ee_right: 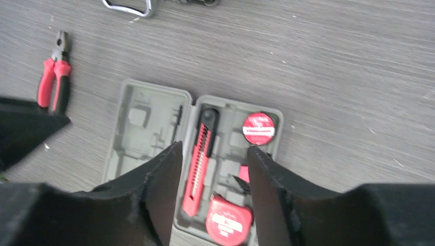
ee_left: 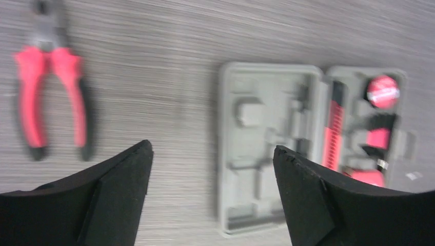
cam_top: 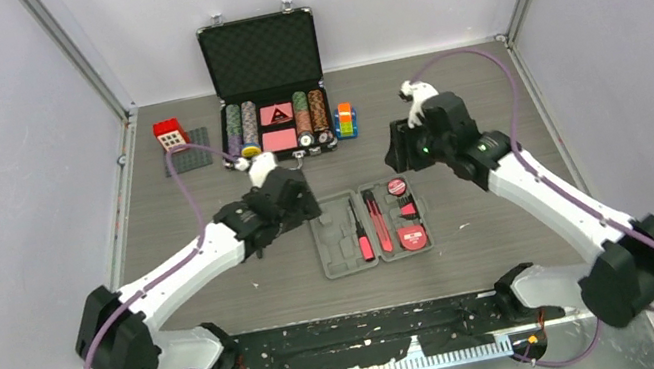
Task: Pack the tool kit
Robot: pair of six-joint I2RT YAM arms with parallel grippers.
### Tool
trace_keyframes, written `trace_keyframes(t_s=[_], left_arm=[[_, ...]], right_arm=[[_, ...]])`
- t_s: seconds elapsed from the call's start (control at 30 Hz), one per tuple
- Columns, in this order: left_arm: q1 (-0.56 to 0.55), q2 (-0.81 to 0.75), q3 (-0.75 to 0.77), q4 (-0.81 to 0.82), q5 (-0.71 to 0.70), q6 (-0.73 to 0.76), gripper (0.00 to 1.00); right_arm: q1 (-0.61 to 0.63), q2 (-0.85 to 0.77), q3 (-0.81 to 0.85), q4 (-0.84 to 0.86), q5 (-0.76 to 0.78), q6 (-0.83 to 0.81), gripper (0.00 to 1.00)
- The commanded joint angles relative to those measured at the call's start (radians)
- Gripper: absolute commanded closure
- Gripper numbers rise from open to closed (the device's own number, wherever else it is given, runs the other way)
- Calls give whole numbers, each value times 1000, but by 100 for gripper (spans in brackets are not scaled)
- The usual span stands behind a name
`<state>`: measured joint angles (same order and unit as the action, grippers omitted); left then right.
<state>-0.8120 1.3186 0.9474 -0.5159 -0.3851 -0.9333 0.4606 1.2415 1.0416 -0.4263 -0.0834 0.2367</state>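
Note:
The grey tool kit case [cam_top: 341, 255] lies open mid-table. Its right half holds a red knife [ee_right: 200, 154], a red tape measure [ee_right: 228, 223] and a round red disc [ee_right: 258, 128]. A slim red-and-black tool [cam_top: 362, 239] lies in the left half by the hinge. The red-handled pliers [ee_left: 51, 97] lie on the table left of the case. My left gripper [ee_left: 213, 154] hovers open and empty above the case's left edge [ee_left: 256, 133]. Above the case's right half, my right gripper [ee_right: 214, 148] is open with nothing held.
A black metal-edged case of poker chips [cam_top: 267, 83] stands open at the back. A red block [cam_top: 169, 134] on a grey baseplate [cam_top: 188, 156] is at back left, a coloured block stack [cam_top: 345, 120] right of the chip case. Walls enclose three sides.

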Motion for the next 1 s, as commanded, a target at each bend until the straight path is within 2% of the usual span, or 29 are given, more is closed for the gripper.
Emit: trace_keyframes(t_s=[0.0,0.1,0.2,0.37,0.67,0.97], left_arm=[[134,-62,-80,-92,-102,128,9],[242,-60,-112,-93,-96,172,2],[337,-23,-121,-75,-74,216,1],[440,99,-75,-60,-14,267,14],[506,223,-47,-35,82,279,33],[507,255,-14,-67,158,321,35]], right_arm=[[-21,-182,-116,109,-3,4,41],[-32,-252,-168,117,13,6,30],[-52,-321,-216,103,34,9,24],[-64,-395,-262,90,70,-2,22],[-69,-421,-279,69,116,-16,20],[-72,-397,-279,69,104,-10,20]])
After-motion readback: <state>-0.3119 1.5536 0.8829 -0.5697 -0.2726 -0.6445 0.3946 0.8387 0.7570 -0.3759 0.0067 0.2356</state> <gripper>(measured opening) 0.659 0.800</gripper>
